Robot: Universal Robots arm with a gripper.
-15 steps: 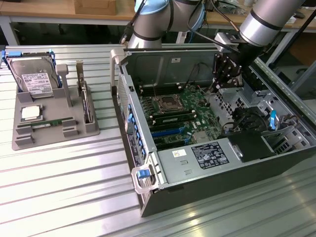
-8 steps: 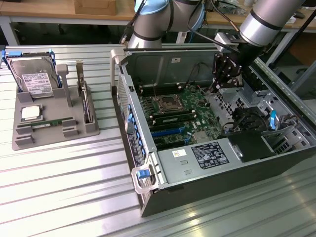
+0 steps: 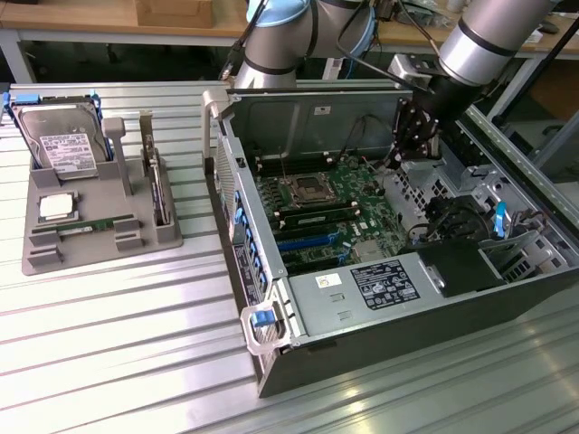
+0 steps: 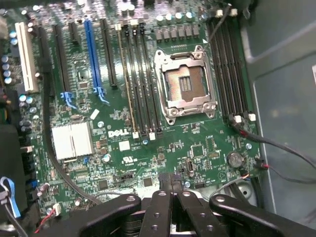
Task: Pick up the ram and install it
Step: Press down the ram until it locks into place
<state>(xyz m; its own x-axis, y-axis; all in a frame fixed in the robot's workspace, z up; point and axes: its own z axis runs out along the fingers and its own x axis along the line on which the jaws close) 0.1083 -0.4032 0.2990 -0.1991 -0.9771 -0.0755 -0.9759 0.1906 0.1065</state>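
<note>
Gripper (image 4: 170, 185) fingers pressed together, holding nothing, above Dell motherboard (image 4: 123, 148); ram (image 3: 86, 227) lay in grey holder (image 3: 45, 258), exterior view's left.

— How's your light in the exterior view?

— Bright and even. You get long white glare streaks on the ribbed metal table (image 3: 109, 362), strongest toward seven o'clock, and a sheen on the arm (image 3: 493, 36) at one o'clock. Inside the computer case (image 3: 398, 298) the shadows stay soft.

— And your wrist view?

— Dimmer, a touch soft overall. Your motherboard (image 4: 148, 123) is evenly lit; the empty processor socket (image 4: 185, 84) glints at its frame. The gripper (image 4: 170, 210) at six o'clock is dark and blurred, and nine o'clock falls into shadow.
</note>
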